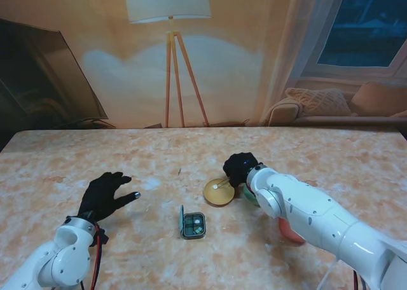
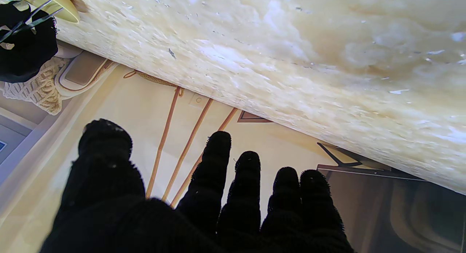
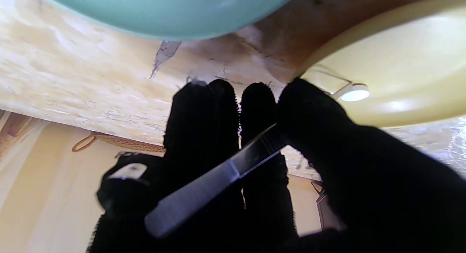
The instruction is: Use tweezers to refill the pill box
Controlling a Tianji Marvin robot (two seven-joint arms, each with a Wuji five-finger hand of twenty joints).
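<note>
A small dark green pill box (image 1: pixel 193 225) lies open in the middle of the table, nearer to me. Beyond it sits a yellow dish (image 1: pixel 219 192) (image 3: pixel 397 82) holding a white pill (image 1: pixel 215 187) (image 3: pixel 355 94). My right hand (image 1: pixel 241 168) (image 3: pixel 255 165), in a black glove, is shut on metal tweezers (image 3: pixel 214 178), whose tips reach into the yellow dish. My left hand (image 1: pixel 105 194) (image 2: pixel 204 202) is held above the table to the left with fingers spread, holding nothing.
A teal bowl (image 1: pixel 249 196) (image 3: pixel 164 11) sits beside the yellow dish under my right forearm, and a red-orange dish (image 1: pixel 290 233) shows nearer to me beneath the arm. A floor lamp and a sofa stand beyond the table's far edge.
</note>
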